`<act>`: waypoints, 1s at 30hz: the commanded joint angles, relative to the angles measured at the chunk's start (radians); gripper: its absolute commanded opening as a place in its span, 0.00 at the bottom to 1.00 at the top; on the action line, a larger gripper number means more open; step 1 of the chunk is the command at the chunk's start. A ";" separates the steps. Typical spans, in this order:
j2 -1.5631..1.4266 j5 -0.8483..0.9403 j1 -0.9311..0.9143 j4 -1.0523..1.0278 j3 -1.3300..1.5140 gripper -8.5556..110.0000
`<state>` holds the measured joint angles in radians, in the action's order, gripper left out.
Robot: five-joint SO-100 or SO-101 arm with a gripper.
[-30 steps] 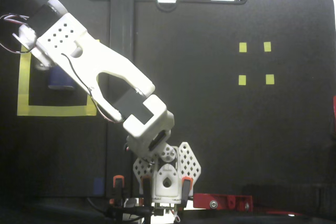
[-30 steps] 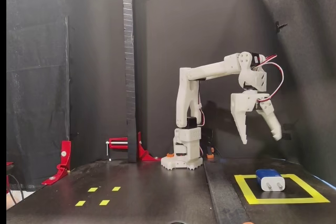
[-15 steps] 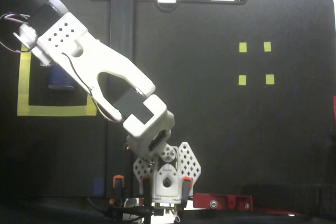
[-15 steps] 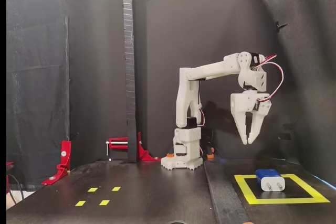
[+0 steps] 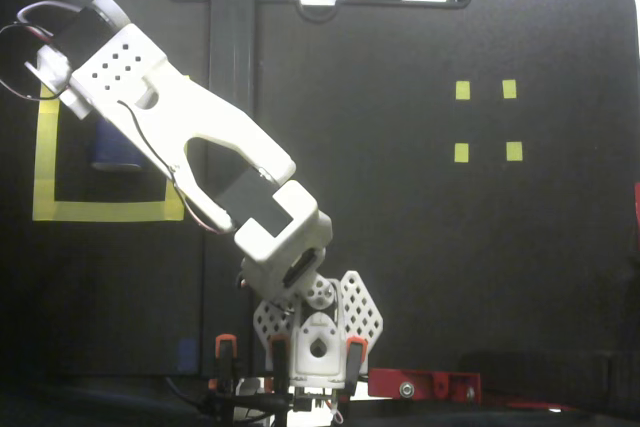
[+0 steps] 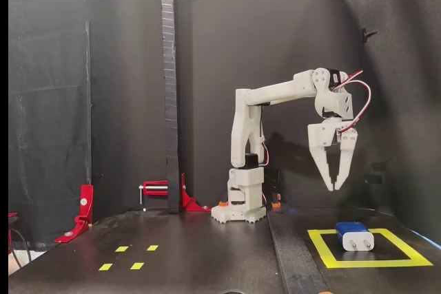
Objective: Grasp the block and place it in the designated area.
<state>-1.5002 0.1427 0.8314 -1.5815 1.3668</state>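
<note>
Black tabletop and black backdrop fill both fixed views, with a dark upright post rising behind the arm's base. At the lower right of the side-on fixed view, the block lies flat inside the designated area, its pale pronged end turned toward the camera and the yellow tape clear of it on all sides; in the top-down fixed view the block is partly hidden under the arm, within the yellow outline at the left of the frame. The gripper hangs well above the block, pointing down, its fingertips brought nearly together and nothing held between them. Since the block already rests inside the tape, the placing appears done, and the empty, raised gripper fits an arm clearing away from it. Four small yellow tape squares sit at the lower left, well apart from the block, and a red clamp is fixed beside the post.
</note>
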 commanded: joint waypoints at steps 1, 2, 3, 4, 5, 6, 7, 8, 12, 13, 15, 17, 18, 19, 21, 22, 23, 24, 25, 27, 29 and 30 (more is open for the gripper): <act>-0.046 -0.204 -0.020 -0.003 -0.011 0.07; -0.046 -0.262 -0.026 -0.009 -0.011 0.07; -0.046 -0.295 -0.029 -0.015 -0.011 0.07; -0.046 -0.307 -0.029 -0.021 -0.011 0.07; -0.046 -0.308 -0.029 -0.026 -0.011 0.07; -0.046 -0.308 -0.029 -0.029 -0.011 0.07; -0.046 -0.308 -0.029 -0.031 -0.011 0.07; -0.046 -0.308 -0.031 -0.031 -0.011 0.07; -0.046 -0.308 -0.040 -0.028 -0.011 0.07; -0.046 -0.308 -0.044 -0.026 -0.011 0.07; -0.046 -0.308 -0.061 -0.025 -0.011 0.07; -0.046 -0.307 -0.094 -0.025 -0.011 0.07; -0.046 -0.307 -0.115 -0.025 -0.011 0.07; -0.046 -0.307 -0.141 -0.023 -0.011 0.07; -0.046 -0.302 -0.204 -0.014 -0.011 0.07; -0.046 -0.299 -0.239 -0.005 -0.011 0.07; -0.046 -0.298 -0.276 0.005 -0.011 0.07; -0.046 -0.296 -0.316 0.014 -0.011 0.07; -0.046 -0.296 -0.354 0.021 -0.011 0.07; -0.046 -0.295 -0.431 0.029 -0.011 0.07; -0.046 -0.276 -0.508 0.031 -0.011 0.07; -0.048 -0.264 -0.546 0.029 -0.011 0.07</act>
<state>-1.5002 -0.1381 0.3697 -1.5555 1.3668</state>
